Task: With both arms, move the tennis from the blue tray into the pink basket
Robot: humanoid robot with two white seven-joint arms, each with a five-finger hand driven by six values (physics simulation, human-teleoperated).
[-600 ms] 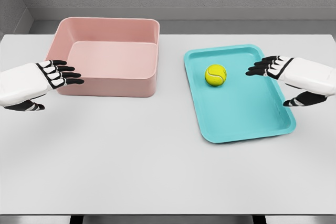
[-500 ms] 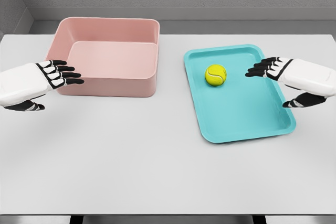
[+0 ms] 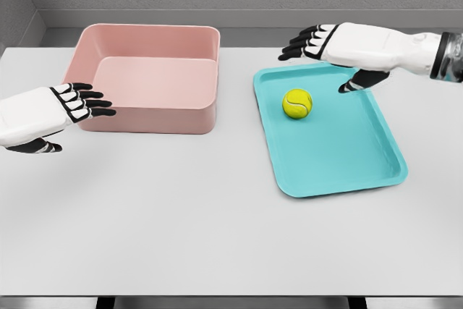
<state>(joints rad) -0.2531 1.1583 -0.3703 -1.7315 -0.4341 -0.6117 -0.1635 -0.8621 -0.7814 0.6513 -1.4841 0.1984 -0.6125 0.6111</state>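
Open tabletop (image 3: 217, 208) between basket (image 3: 155, 117) and tray (image 3: 340, 171) (apparently unobstructed)

Left robot hand (image 3: 54, 110) with its arm cut off by the left picture edge, right robot hand (image 3: 336, 45) hiding part of the blue tray (image 3: 340, 157) far rim, its forearm cut by the right edge, tabletop (image 3: 217, 222) cropped at both sides

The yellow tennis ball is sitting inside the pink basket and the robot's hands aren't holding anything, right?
Not quite. The head view shows the tennis ball lying on the blue tray, not in the pink basket. The rest is right: the left hand and right hand hold nothing.
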